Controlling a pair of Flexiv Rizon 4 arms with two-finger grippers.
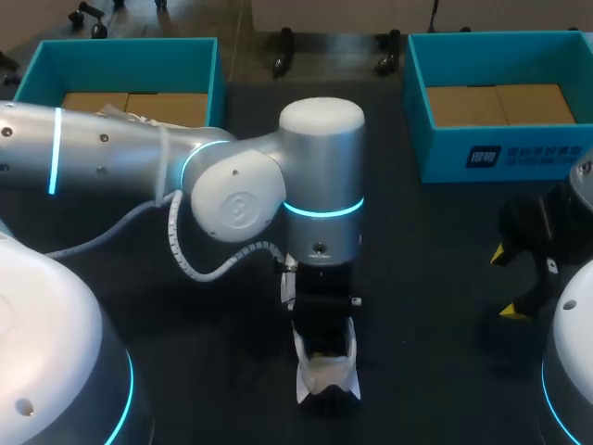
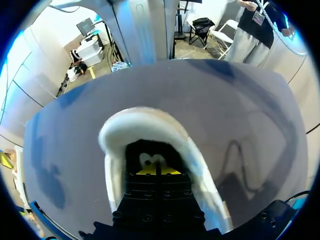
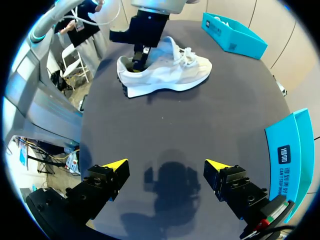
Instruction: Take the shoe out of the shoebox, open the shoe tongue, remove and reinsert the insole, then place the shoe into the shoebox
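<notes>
A white sneaker [image 1: 326,378] lies on its sole in the middle of the dark table, heel toward the front edge. From the left, my left arm reaches over it, and my left gripper [image 1: 323,345] points down into the heel opening. In the left wrist view the padded collar [image 2: 142,120] curves around my left gripper [image 2: 156,170], whose yellow tips are pressed together inside the shoe. Whether they pinch the insole is hidden. The right wrist view shows the sneaker [image 3: 170,75] side-on with my left gripper [image 3: 138,58] in its heel. My right gripper [image 3: 167,168] hangs open over bare table at the right [image 1: 506,283].
Two teal shoeboxes with cardboard floors stand at the back: one at the left [image 1: 120,56], one at the right [image 1: 519,153]. The right box's wall [image 3: 292,150] is close beside my right gripper. A grey cable loops under my left arm [image 1: 199,269].
</notes>
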